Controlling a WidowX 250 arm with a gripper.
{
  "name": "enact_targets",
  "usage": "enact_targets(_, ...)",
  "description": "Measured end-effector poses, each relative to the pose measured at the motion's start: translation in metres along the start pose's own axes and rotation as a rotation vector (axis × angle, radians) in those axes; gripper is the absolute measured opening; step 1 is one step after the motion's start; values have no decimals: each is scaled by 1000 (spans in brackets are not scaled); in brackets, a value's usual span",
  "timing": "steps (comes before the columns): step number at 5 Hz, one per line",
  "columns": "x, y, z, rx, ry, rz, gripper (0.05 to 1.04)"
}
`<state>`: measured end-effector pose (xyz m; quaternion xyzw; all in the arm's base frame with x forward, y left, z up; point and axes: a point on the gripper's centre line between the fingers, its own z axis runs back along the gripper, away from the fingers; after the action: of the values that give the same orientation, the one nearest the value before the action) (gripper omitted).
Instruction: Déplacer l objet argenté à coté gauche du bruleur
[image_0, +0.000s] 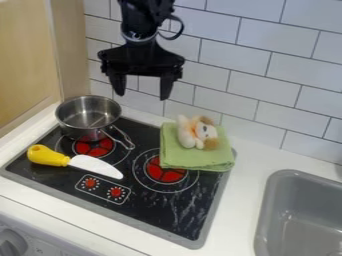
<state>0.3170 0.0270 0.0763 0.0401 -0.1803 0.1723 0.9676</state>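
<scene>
Silver round metal pot (87, 119) sits far left; black two-finger end effector (142, 97) hangs w/ fingers spread wide, nothing held. Off-ctr rim grip poss. tips pot onto yellow-handled white toy knife (71, 160).

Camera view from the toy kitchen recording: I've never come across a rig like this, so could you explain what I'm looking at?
This single picture comes from a fixed camera looking down at a slant. The black machine at the top is a robot arm; the gripper at its end works like a two-fingered hand. Its fingers are apart, with nothing held between them, in front of a tiled wall.

Below is a black toy stovetop with red burners. A silver saucepan stands at its back left, and a yellow-handled toy knife lies nearer the camera. On the right, a plush toy rests on a folded green cloth. Further right is a grey sink.
</scene>
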Motion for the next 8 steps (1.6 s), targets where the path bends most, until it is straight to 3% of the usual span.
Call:
enact_targets(2,-7,19,-30,17,80,55,999)
enact_targets(3,1,22,-37,23,82,66,999)
enact_targets(6,-6,37,-67,72,174,92,999)
enact_targets(7,-6,42,-76,88,183,107,934)
enact_targets(8,-2,44,-77,98,160,109,623)
